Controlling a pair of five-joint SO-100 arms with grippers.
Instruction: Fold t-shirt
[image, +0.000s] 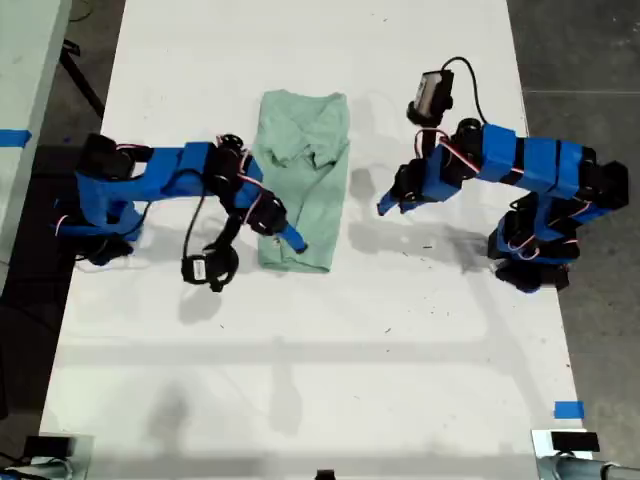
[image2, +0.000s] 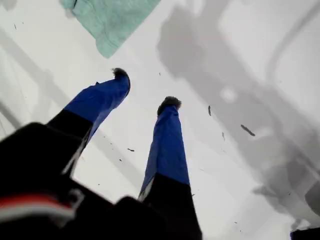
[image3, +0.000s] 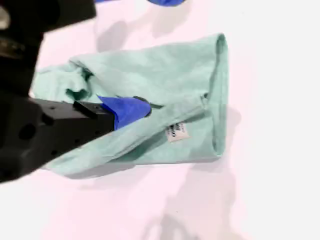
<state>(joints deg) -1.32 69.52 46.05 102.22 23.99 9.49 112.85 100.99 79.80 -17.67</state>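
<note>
exterior view: the shirt (image: 303, 178) lies as a narrow strip mid-table. my second gripper (image3: 131, 107) is over it, jaw gap hidden, i cannot tell. my first gripper (image2: 145, 90) hangs wide and empty beside it. judgement: pinch one hem, fold evenly.

Lab: taped white table (image: 300, 380)

The t-shirt (image: 303, 180) lies on the table (image: 300, 380), folded into a narrow strip. My second gripper (image: 290, 238) reaches over the t-shirt from the exterior view's left, its tip above the strip's near end. My first gripper (image: 392, 203) hangs over bare table just beside the t-shirt, on the exterior view's right.
</note>
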